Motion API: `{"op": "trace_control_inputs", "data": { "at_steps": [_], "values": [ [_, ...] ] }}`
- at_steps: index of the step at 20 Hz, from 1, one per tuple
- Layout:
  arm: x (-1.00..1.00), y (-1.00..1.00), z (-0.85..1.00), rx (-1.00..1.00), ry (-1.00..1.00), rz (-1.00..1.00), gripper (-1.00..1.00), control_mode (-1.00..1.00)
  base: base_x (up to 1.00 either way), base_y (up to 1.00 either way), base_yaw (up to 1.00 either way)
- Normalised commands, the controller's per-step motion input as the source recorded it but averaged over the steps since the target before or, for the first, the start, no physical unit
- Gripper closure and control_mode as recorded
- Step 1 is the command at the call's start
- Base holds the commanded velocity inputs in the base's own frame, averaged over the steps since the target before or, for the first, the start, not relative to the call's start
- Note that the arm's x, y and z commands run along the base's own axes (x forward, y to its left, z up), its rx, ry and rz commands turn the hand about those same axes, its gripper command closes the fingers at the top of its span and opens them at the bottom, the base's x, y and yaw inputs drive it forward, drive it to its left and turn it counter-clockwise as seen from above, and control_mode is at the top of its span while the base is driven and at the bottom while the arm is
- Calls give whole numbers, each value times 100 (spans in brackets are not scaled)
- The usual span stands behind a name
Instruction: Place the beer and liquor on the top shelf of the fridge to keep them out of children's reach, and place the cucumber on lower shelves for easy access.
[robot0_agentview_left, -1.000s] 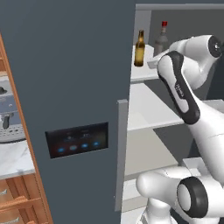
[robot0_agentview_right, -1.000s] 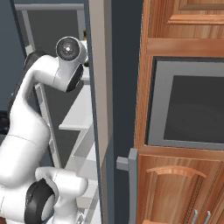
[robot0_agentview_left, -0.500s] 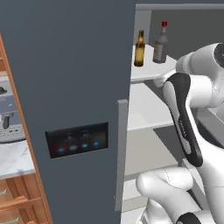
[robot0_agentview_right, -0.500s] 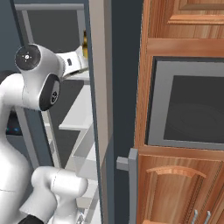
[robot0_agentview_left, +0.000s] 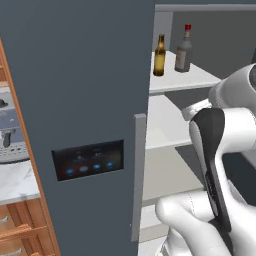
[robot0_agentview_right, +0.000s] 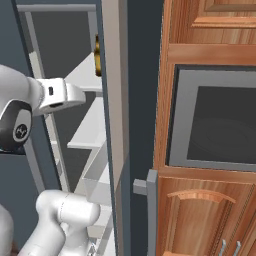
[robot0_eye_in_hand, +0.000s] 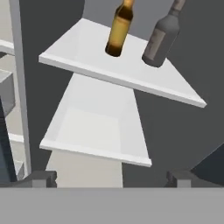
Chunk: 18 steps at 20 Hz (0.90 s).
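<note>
Hanging back from the fridge with nothing in it, the two-finger gripper (robot0_eye_in_hand: 111, 177) has its dark tips spread wide apart, and over the last second the arm has pulled down and away from the top shelf (robot0_eye_in_hand: 87, 52), so both bottles stand free now. The small brown glass beer bottle with the gold cap (robot0_agentview_left: 159, 56) and the clear-grey liquor bottle with the red cap (robot0_agentview_left: 183, 50) sit upright just beside each other on that uppermost white board, not touching as far as I can tell. So I'd say the bottle half of the job is done and the cucumber is what's left. Below the top shelf there's another flat white board (robot0_eye_in_hand: 94, 131), which looks like a fine landing spot. Tall dark grey fridge (robot0_agentview_left: 80, 100) has its black panel with blue lights (robot0_agentview_left: 89, 160) and grey handle (robot0_agentview_left: 139, 175); wooden cabinets (robot0_agentview_right: 200, 215) and a built-in oven (robot0_agentview_right: 220, 125) sit to the fridge's right.
</note>
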Motion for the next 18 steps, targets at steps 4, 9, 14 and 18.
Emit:
{"op": "trace_control_inputs", "data": {
  "at_steps": [4,9,14,18],
  "values": [
    [-30,13,0,6,16,-8,-100,-100,0,0,0],
    [-9,0,-10,0,15,3,-100,-100,0,0,0],
    [-14,0,-14,0,9,8,-100,-100,0,0,0],
    [-4,5,-19,0,4,6,-100,-100,0,0,0]
  ]
}}
